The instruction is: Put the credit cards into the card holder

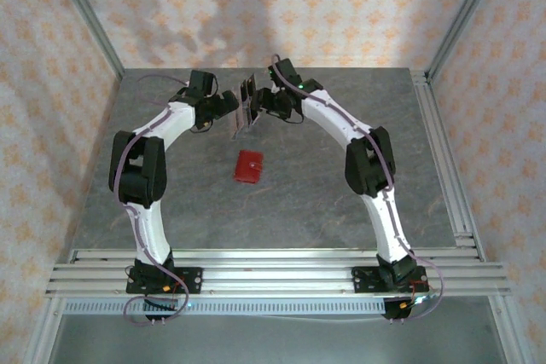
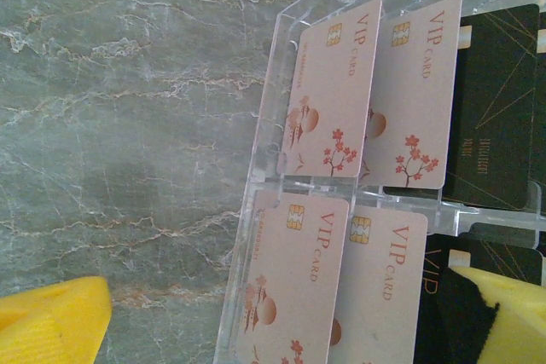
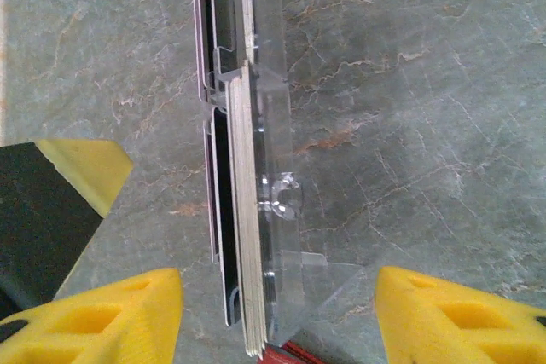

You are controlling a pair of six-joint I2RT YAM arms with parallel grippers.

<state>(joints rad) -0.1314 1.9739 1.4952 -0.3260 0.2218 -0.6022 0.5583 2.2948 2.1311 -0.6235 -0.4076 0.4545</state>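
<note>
Card holder (image 1: 249, 166) lies flat on table (image 1: 341, 202), nearer arm bases than clear stand (image 1: 247, 104), untouched. Credit cards (image 2: 333, 91) sit in stand slots. Left gripper (image 2: 277, 304) wide open, empty. Right gripper (image 3: 290, 317) partly open, straddling stand edge, gaps both sides.

Closed in far, left and right by walls of pale cream-and-peach floral wallpaper (image 1: 256, 6). Framed at the far corners by slanting silver aluminium posts (image 1: 85, 14). Floored with a grey-green marbled stone-look worktop (image 1: 341, 185), veined in white and rust in both wrist views. Edged along the near side by stacked silver aluminium rails (image 1: 273, 266), and down the right side by another silver aluminium rail (image 1: 444, 159). Lit softly and evenly, with blurred grey shadows (image 1: 171, 14) on the far wall, left of centre.
</note>
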